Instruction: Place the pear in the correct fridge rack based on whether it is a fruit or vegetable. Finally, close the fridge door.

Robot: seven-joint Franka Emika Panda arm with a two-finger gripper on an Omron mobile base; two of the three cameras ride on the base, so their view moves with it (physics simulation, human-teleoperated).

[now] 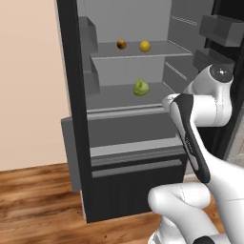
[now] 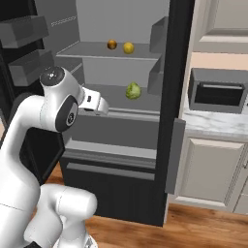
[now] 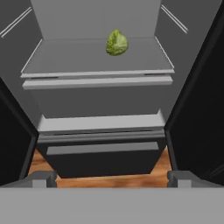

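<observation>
Already pear (image 1: 145, 45) sits on upper fridge rack (image 1: 157, 51), just beside orange-brown fruit (image 1: 121, 44); leafy green lump (image 3: 117, 43) on rack below. Gripper (image 3: 112, 178) open, empty, facing fridge interior, lower than pear. Judgement: placing done; door still open, closing remains.

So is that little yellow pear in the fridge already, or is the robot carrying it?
In the fridge. The pear sits on the upper rack beside an orange-brown fruit; the hand is open and empty.

Lower fridge rack (image 3: 65, 57) lies bare beside the leafy lump (image 3: 117, 43).
</observation>
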